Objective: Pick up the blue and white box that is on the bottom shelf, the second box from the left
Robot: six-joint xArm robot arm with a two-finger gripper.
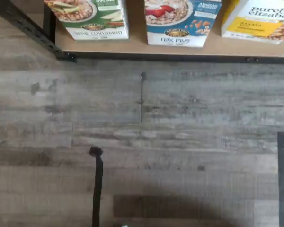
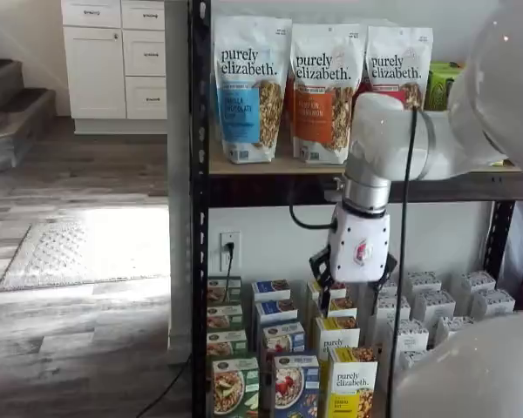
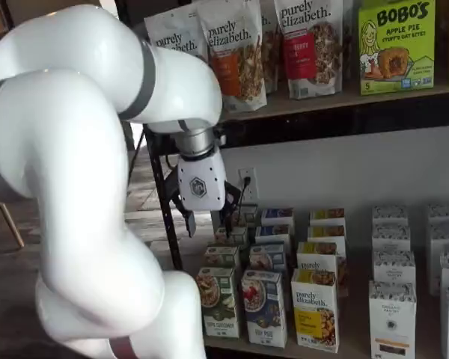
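The blue and white box [image 1: 182, 21] stands at the front edge of the bottom shelf [image 1: 137, 46], between a green box [image 1: 92, 19] and a yellow "purely elizabeth" box [image 1: 260, 21]. It shows in both shelf views [image 2: 295, 383] [image 3: 264, 307] as the front box of its row. My gripper [image 3: 209, 223] hangs above the rows of boxes, higher than the blue and white box and apart from it. Its two black fingers [image 3: 188, 221] stand apart with a plain gap and hold nothing. The gripper's white body also shows in a shelf view [image 2: 359, 248].
More boxes stand in rows behind the front ones [image 3: 269, 258]. White boxes [image 3: 393, 314] fill the shelf's right side. A black post [image 2: 199, 218] stands at the left. Granola bags [image 2: 248, 87] sit on the higher board. A black cable [image 1: 97, 184] lies on the wood floor.
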